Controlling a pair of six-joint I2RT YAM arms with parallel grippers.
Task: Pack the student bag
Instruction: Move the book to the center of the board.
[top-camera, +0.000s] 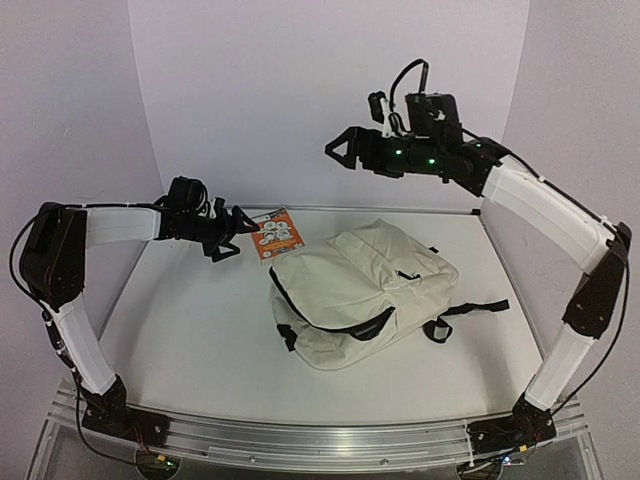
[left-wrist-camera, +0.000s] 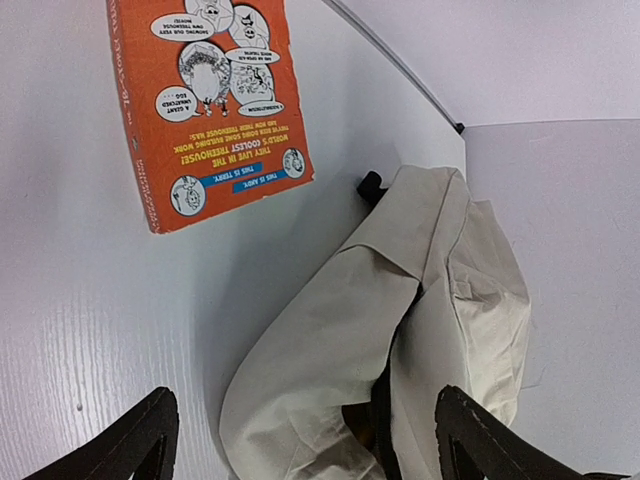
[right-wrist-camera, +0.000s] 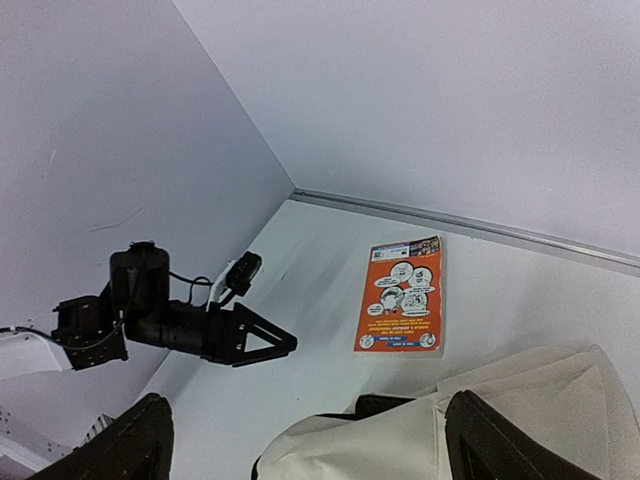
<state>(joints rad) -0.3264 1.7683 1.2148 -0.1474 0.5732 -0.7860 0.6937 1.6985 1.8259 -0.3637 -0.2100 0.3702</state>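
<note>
Cream soft-fabric student bag (top-camera: 365, 290), laid flat on the white table (top-camera: 190, 340) with its black zip (top-camera: 350, 326) seemingly parted to receive the orange illustrated paperback (top-camera: 277, 233) just beyond it, beside which the left gripper (top-camera: 243, 238) is held spread, the right gripper (top-camera: 335, 150) being raised clear, likewise spread and empty.

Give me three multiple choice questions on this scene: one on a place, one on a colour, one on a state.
1. Where is the book? A. flat on the table, beside the student bag B. inside the bag C. upright against the wall
2. What colour is its cover? A. green B. orange C. blue
3. How is the left hand? A. shut on the book B. shut on the bag C. open, holding nothing
Answers: 1 A, it lies flat, apart from the bag. 2 B, the cover is orange. 3 C, it stands wide open with nothing in it.
</note>
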